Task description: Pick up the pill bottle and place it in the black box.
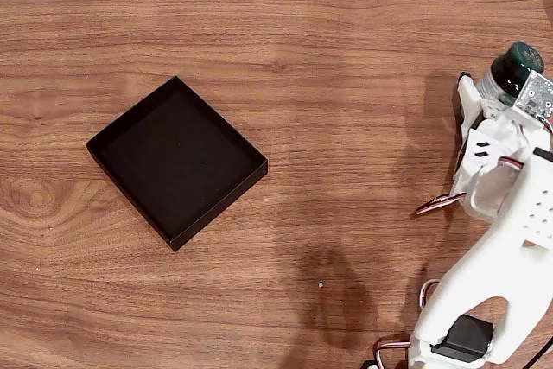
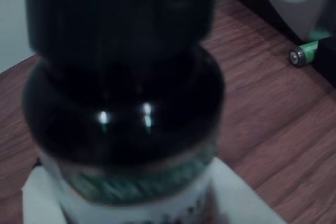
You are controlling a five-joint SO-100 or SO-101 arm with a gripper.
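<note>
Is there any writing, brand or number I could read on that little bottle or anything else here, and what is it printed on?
None can be read.
Pill bottle: in the wrist view its pale label has a green band with blurred marks, too soft to read.
Its green cap in the fixed view: too small to read.
Green battery on the table: no legible print.
Black box: no markings seen.

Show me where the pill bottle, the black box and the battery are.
pill bottle [image 1: 521, 60], fixed view, on its green cap
black box [image 1: 131, 117], fixed view, on its upper-left wall
battery [image 2: 303, 53], wrist view, on its body
</note>
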